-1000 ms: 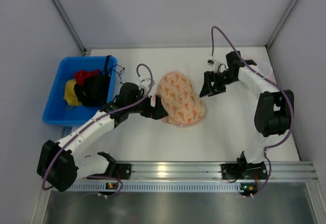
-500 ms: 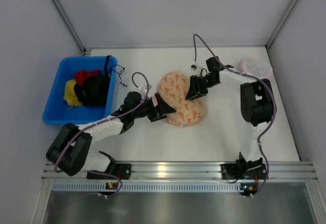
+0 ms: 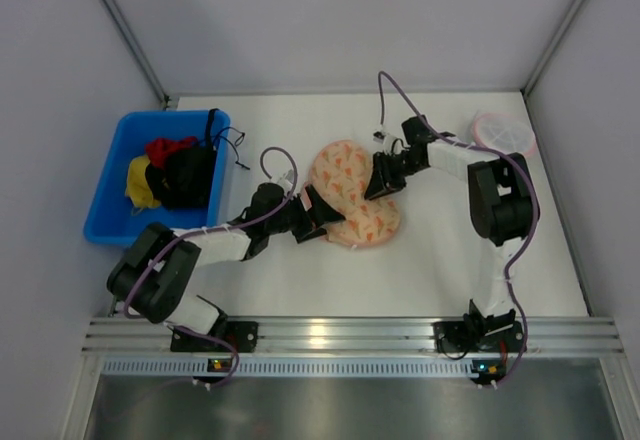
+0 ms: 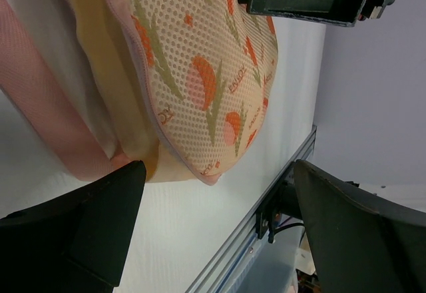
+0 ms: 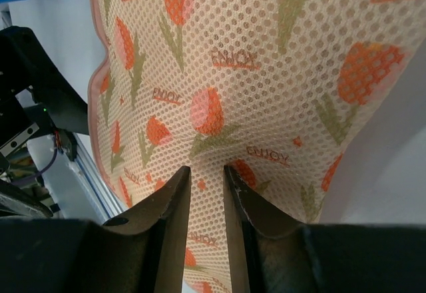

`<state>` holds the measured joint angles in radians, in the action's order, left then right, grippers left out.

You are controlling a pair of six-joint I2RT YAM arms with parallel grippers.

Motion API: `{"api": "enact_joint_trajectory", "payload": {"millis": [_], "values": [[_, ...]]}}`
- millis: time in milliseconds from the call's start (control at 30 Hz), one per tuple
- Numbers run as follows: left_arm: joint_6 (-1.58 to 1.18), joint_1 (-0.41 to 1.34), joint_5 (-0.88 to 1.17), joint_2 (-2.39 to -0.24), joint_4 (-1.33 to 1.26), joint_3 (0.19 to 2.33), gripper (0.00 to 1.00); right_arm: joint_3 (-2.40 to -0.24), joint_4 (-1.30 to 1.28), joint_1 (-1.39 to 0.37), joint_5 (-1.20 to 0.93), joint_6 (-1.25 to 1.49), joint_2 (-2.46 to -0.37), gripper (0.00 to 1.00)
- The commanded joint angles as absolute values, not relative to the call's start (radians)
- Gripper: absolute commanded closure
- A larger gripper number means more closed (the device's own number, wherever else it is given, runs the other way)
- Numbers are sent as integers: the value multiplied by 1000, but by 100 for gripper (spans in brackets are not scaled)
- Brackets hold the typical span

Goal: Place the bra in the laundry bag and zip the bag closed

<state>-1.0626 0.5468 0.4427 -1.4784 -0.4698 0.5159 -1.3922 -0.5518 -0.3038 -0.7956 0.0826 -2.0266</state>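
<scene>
The laundry bag [image 3: 352, 192] lies flat at mid-table, cream mesh with orange tulip prints and a pink edge. In the left wrist view the bag [image 4: 200, 60] gapes along its near edge, and the tan-beige bra [image 4: 123, 100] shows inside, between the printed top layer and the pink lower layer. My left gripper [image 3: 318, 215] is open at the bag's left near edge, its jaws [image 4: 218, 173] wide and empty. My right gripper [image 3: 378, 185] is at the bag's right-side notch. Its fingers [image 5: 206, 170] stand close together, still parted just over the printed mesh [image 5: 266, 73].
A blue bin [image 3: 110, 200] at the left holds red [image 3: 170, 148], black [image 3: 188, 175] and yellow [image 3: 140, 185] clothes. A small round pink-rimmed white mesh item [image 3: 503, 130] lies at the back right. An aluminium rail [image 3: 400, 335] runs along the near edge. Walls enclose the table.
My right arm moved a little left and down at the bag's right side and partly closed its gripper over the mesh. My left gripper pushed a little further right against the bag's edge.
</scene>
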Motion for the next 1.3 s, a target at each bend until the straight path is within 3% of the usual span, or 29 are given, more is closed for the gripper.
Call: {"api": "enact_joint_trajectory", "payload": {"millis": [0,767,1267], "values": [[-1034,548,408,-1489,-531,541,2,-1385,-517,-334,-816,86,-2036,73],[-1046,572,486,-1592,-607,658,2,-1367,-515,-356,-848,83,-2028,76],[-1203,598,549,-1832,-985,678,4,-1362,-551,-380,-954,84,-1988,76]]}}
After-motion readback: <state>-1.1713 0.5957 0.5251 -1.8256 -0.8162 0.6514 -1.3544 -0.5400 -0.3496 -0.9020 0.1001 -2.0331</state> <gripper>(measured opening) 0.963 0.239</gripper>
